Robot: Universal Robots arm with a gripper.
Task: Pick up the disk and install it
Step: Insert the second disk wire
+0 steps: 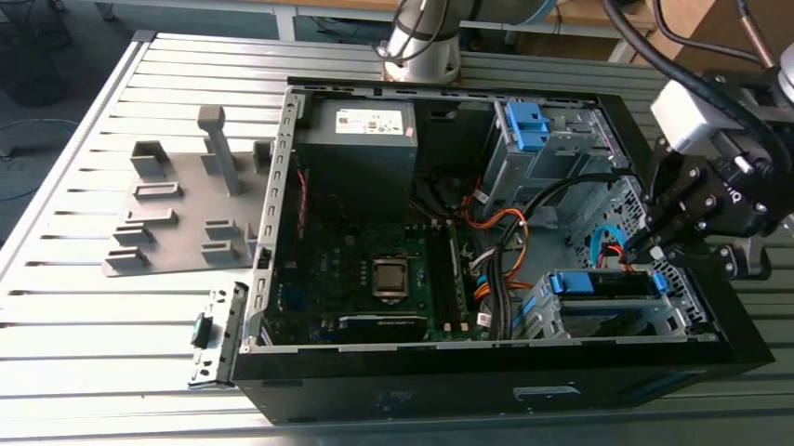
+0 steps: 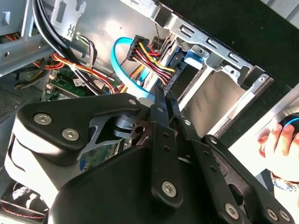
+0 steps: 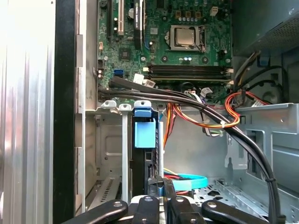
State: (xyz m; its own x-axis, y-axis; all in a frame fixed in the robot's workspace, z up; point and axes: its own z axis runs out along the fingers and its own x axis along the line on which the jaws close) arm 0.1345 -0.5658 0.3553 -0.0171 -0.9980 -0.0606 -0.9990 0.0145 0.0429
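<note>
Installation at its closing stage, by the look of things, rather than pick-up. Read across the exterior view from its left: slatted table [image 1: 74, 307] carrying a grey fixture tray [image 1: 174, 223]; then the open computer case [image 1: 496, 390], with power supply [image 1: 360, 139] in the far corner and motherboard [image 1: 360, 251] on the floor of the box. Further toward that view's right, silver drive cage [image 1: 564, 139] with blue latch [image 1: 523, 125] at the far side. Near the front wall, the disk [image 1: 602, 283], lying in the lower bay inside its blue bracket, seemingly seated or very nearly so.

Just beside it, on the exterior view's right, the gripper [image 1: 648, 253]: reached down into the case from above the side wall, pointing almost straight down, tips at the disk's edge. Jaws drawn together, with hardly a gap to be made out in both wrist views and the blue cable's end held between them. Impossible to say whether merely touching the bracket or pressing on it. In the first wrist view, fingers [image 3: 168, 189] lined up close against the drive's dark edge, the rest of the blue data cable [image 3: 187, 181] just behind.

Judged need of the next move: a small, straight motion along the bay, kept clear of the cable bundle [image 2: 149, 53] crowding the tips. In the second wrist view, a person's hand [image 2: 280, 140] outside the case, apart from the work.
</note>
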